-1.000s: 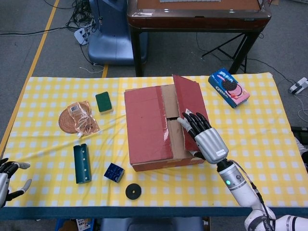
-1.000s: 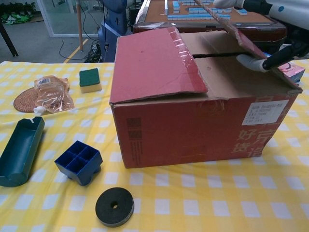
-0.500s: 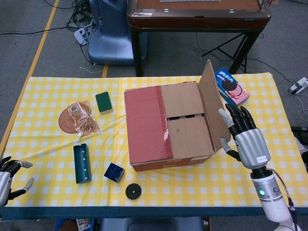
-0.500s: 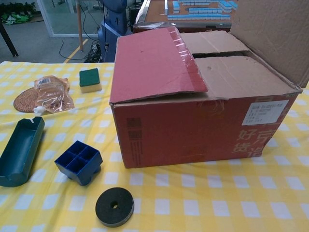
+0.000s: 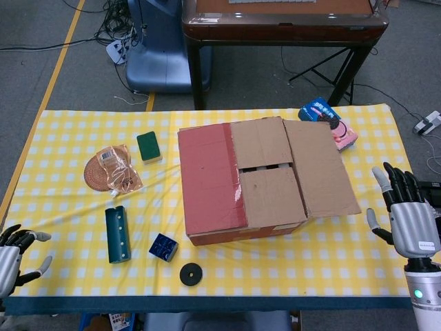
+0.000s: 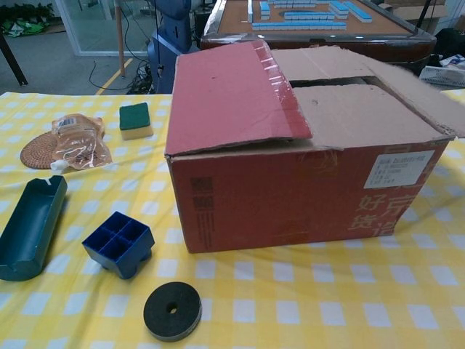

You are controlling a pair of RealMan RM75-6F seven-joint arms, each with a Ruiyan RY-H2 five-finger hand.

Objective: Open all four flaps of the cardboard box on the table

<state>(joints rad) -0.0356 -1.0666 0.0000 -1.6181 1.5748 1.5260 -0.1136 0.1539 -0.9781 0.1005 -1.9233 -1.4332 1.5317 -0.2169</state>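
Note:
The red cardboard box [image 5: 207, 186] [image 6: 290, 196] sits mid-table. Its right outer flap [image 5: 320, 169] [image 6: 418, 83] is folded out flat to the right. The left outer flap [image 5: 203, 172] [image 6: 232, 94] still lies closed over the top. Two brown inner flaps [image 5: 265, 172] [image 6: 356, 109] lie closed with a gap between them. My right hand [image 5: 406, 214] hovers open to the right of the box, clear of the flap, fingers spread. At the lower left edge of the head view, my left hand [image 5: 14, 252] holds nothing, fingers loosely apart. Neither hand shows in the chest view.
Left of the box lie a green sponge [image 5: 148, 146], a packet on a woven coaster [image 5: 114, 167], a teal holder [image 5: 117, 234], a blue grid block [image 5: 163, 247] and a black disc [image 5: 191, 274]. A biscuit pack [image 5: 331, 124] lies partly under the opened flap. The table [image 5: 386, 276] has a yellow check cloth.
The right flap swung from raised to flat out on the right. My right hand let go of it and drew back to the right and toward the table's front edge.

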